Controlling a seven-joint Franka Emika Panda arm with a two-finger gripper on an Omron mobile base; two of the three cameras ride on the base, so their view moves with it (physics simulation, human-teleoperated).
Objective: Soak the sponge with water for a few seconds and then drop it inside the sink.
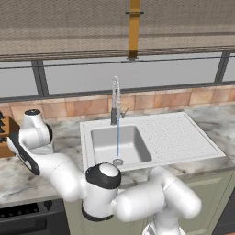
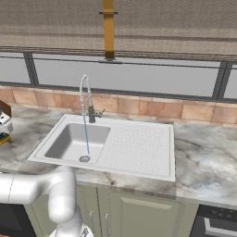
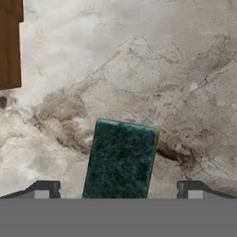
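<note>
The sponge (image 3: 121, 159) lies flat on the marble counter with its dark green scouring face up. In the hand view my gripper (image 3: 118, 189) hangs just above it, open, one fingertip (image 3: 46, 187) on each side of the sponge and neither touching it. In the left base view my arm reaches far left over the counter, beside the light grey sink (image 1: 103, 142). A thin blue stream of water (image 1: 118, 137) runs from the faucet (image 1: 114, 101) down to the drain (image 1: 118, 161). The right base view shows the same stream of water (image 2: 86, 134) falling into the sink (image 2: 65, 141).
A brown wooden knife block (image 1: 7, 133) stands on the counter at the left, close to my hand, and its corner, the knife block (image 3: 9, 44), fills the hand view's upper left. The dotted drainboard (image 1: 179, 133) adjoins the basin on the right. A tiled backsplash and window lie behind.
</note>
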